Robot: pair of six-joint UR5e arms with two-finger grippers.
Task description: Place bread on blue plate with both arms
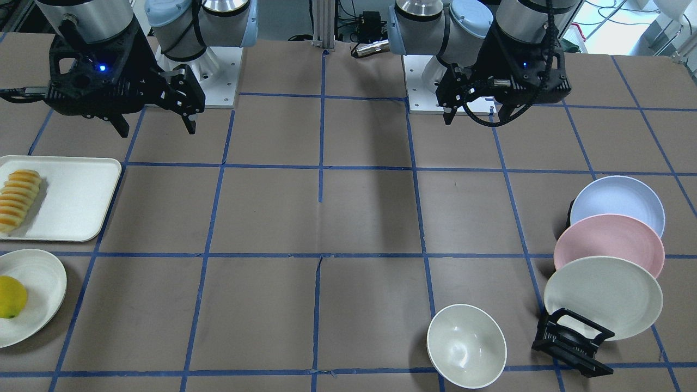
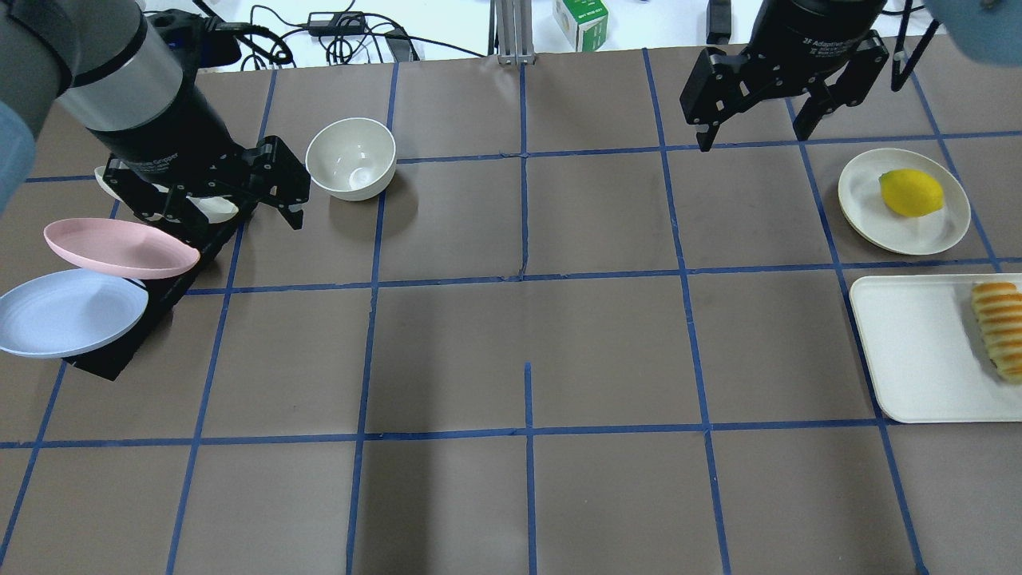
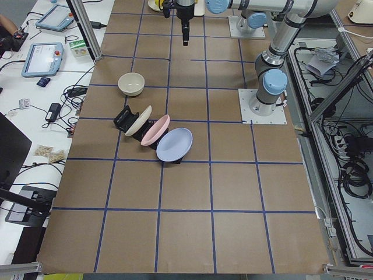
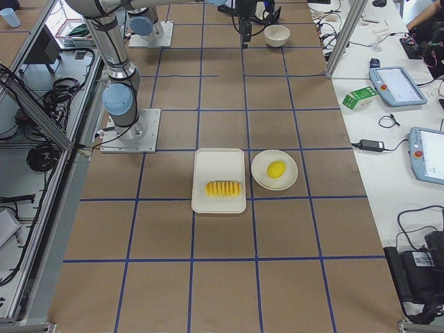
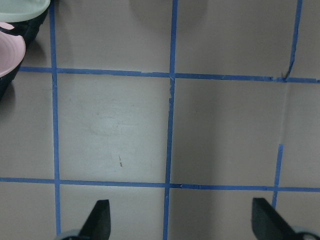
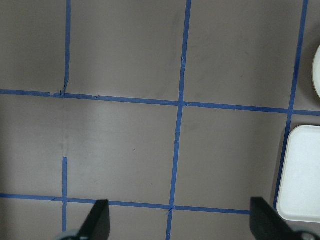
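Note:
The bread lies on a white tray; it also shows in the overhead view and the exterior right view. The blue plate leans in a black rack behind a pink plate and a cream plate; the blue plate also shows in the overhead view and the exterior left view. My left gripper is open and empty, high above the table beside the rack. My right gripper is open and empty, high above the table, apart from the bread.
A pink plate and a cream plate share the rack. A white bowl stands away from my left gripper. A lemon sits on a white plate beside the tray. Blue tape lines grid the brown table.

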